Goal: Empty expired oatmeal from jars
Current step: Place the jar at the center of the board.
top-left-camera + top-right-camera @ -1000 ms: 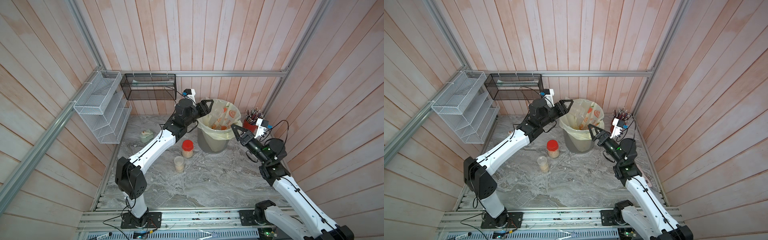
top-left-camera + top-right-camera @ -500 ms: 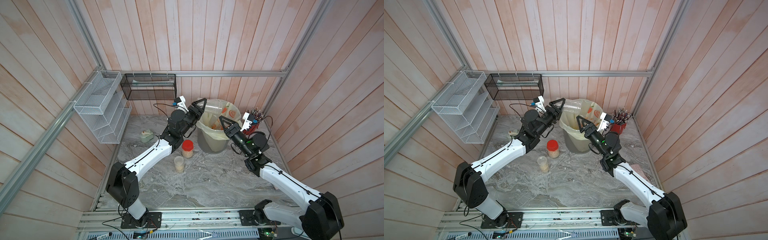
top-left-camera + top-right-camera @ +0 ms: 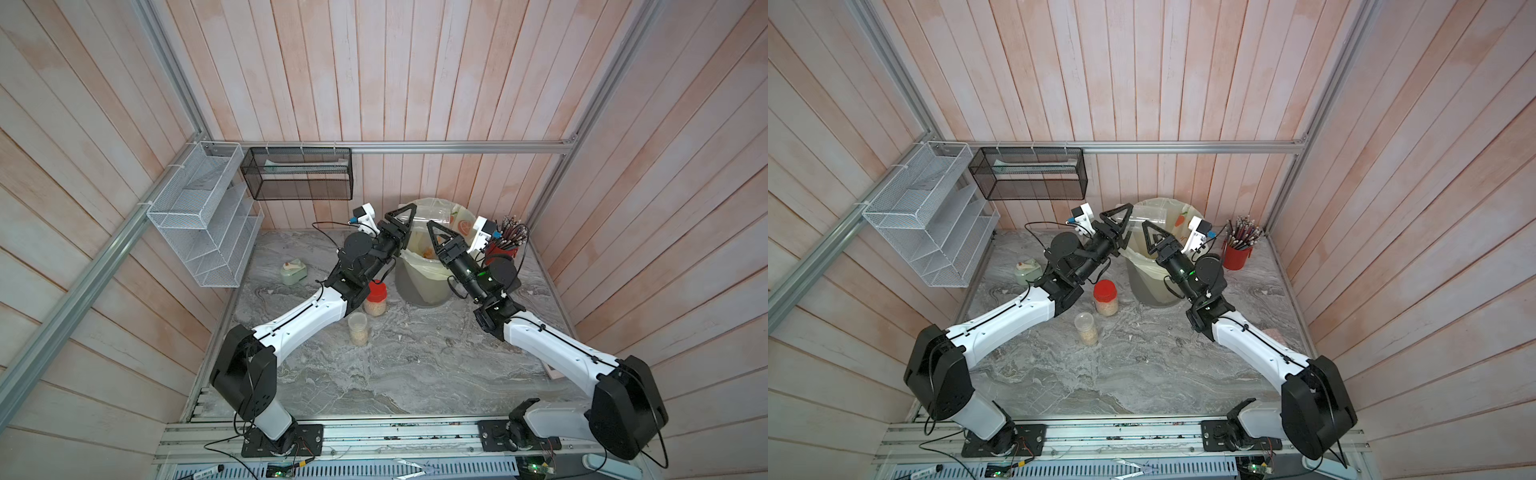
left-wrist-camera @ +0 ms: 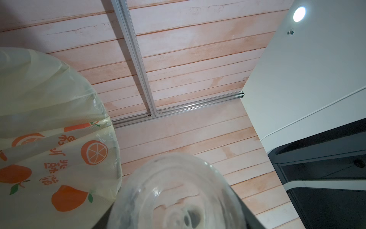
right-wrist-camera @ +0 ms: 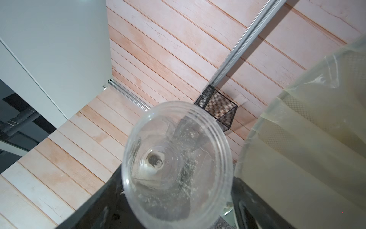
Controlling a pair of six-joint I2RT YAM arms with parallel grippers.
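**Near-empty jar held over the bin**

The left end effector [image 3: 401, 226] is clamped on the base end of a clear jar [image 3: 432, 216] lying sideways above the bin [image 3: 419, 286] at the desk's 12 o'clock. Only oatmeal specks [image 5: 186, 164] cling inside. The right end effector [image 3: 440, 237] stands apart, flanking the jar's mouth; contact unclear. The plastic looks light, stiff and slick: probably best gripped round the wall, not the rim
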